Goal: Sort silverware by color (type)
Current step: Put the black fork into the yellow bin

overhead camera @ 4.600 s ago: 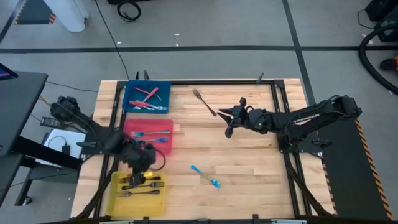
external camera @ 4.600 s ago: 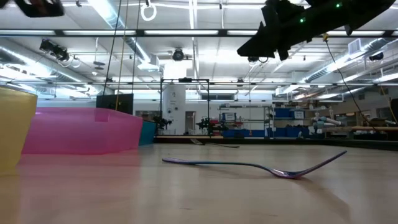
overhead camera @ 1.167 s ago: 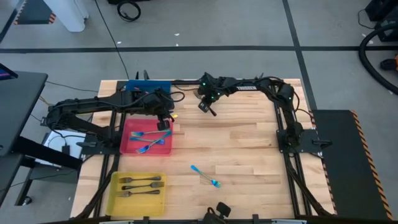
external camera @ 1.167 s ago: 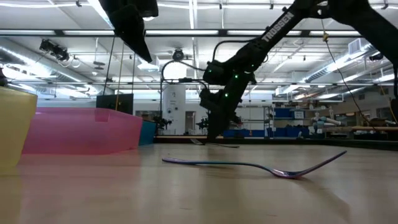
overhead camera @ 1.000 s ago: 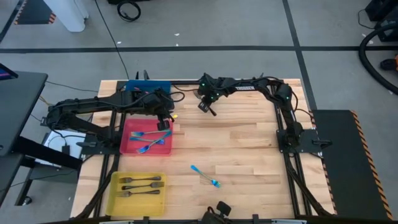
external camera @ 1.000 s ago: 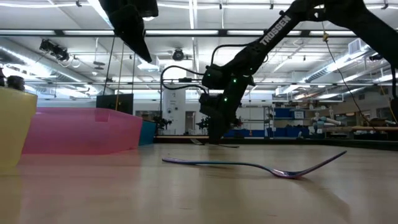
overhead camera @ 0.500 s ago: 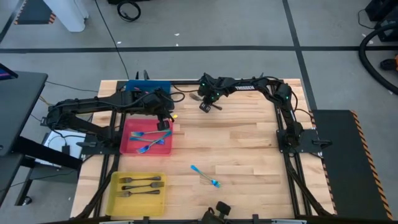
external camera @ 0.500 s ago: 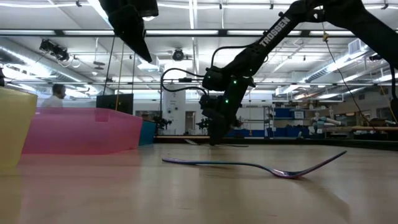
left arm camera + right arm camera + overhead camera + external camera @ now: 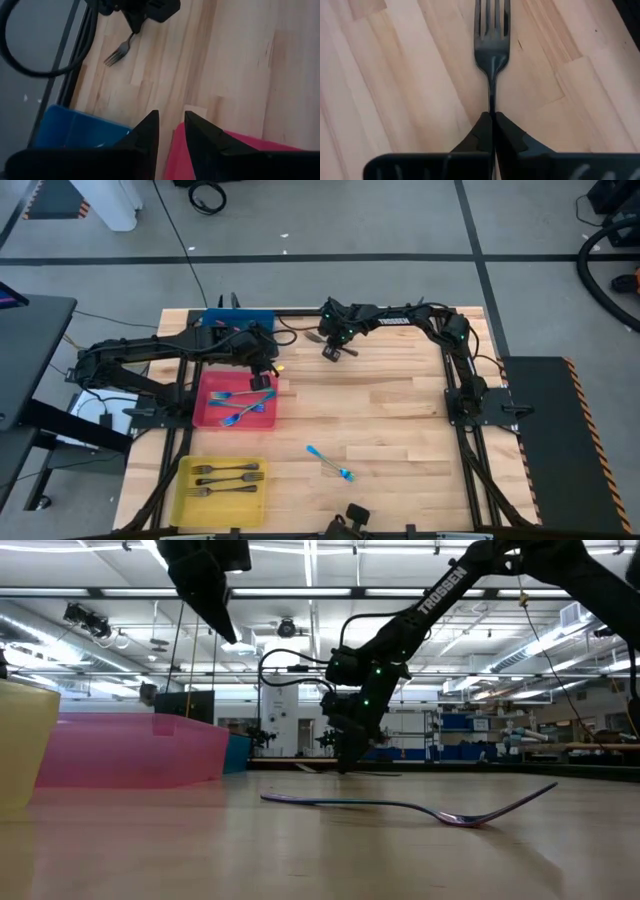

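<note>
My right gripper (image 9: 333,350) is at the table's far edge, shut on an all-dark fork (image 9: 492,30) whose tines (image 9: 316,337) point toward the table's left. My left gripper (image 9: 268,368) hovers over the far right corner of the pink bin (image 9: 205,405), narrowly open and holding nothing. Blue-handled forks (image 9: 243,405) lie in the pink bin. Dark forks (image 9: 228,478) lie in the yellow bin (image 9: 185,490). One blue-handled fork (image 9: 330,463) lies flat on the bare wood near the middle. The left arm covers most of the blue bin (image 9: 215,330), and only bits of a red-handled fork show. My right gripper pinches the dark fork's slim handle (image 9: 491,107) just behind the neck, between its two fingers. The fingers slant down from above and lie along the fork. The tines (image 9: 114,59) stick out ahead, at or just over the wood; I cannot tell if they are lifted.
The three bins stand in a row along the table's left side. A black frame rail (image 9: 450,370) runs along the right and far edges. Bare wood (image 9: 380,420) spreads between the bins and that rail. A small dark object (image 9: 355,515) sits at the near edge.
My right gripper has come down onto the far edge of the table and turned over the dark fork, whose tines now show to the gripper's left. The left arm has moved from the yellow bin to the pink bin and opened its gripper.
</note>
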Controlling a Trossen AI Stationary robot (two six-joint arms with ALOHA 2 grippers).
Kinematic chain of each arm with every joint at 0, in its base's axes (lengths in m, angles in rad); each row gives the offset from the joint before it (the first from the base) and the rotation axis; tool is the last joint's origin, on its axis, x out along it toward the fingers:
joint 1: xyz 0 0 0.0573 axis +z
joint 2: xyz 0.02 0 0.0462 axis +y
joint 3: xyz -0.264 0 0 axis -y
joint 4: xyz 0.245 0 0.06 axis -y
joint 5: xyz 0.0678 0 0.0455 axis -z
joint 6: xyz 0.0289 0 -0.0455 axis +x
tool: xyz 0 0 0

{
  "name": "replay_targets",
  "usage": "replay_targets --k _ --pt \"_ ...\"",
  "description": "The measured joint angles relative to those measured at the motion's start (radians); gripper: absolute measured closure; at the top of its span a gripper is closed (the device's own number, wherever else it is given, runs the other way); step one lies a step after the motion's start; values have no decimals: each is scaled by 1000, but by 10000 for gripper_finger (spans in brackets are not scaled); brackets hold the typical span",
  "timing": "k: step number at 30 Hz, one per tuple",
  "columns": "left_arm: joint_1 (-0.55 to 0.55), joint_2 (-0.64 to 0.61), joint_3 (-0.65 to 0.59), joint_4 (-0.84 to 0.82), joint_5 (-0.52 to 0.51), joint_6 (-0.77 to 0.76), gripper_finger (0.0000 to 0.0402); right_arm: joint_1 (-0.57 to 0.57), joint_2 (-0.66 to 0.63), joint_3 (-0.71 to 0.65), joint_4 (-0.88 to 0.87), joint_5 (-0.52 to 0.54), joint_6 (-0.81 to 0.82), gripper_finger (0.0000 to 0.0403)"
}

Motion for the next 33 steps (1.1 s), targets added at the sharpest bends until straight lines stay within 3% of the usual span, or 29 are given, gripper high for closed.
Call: replay_targets --k 14,26,33 --pt "0 0 -122 81 0 -69 308 2 -168 -5 -160 10 -80 396" --pt "0 0 -252 223 0 -125 308 30 -407 -4 -310 179 -28 396" --pt "-8 0 -320 330 2 -176 308 104 -565 -3 -436 338 81 396"
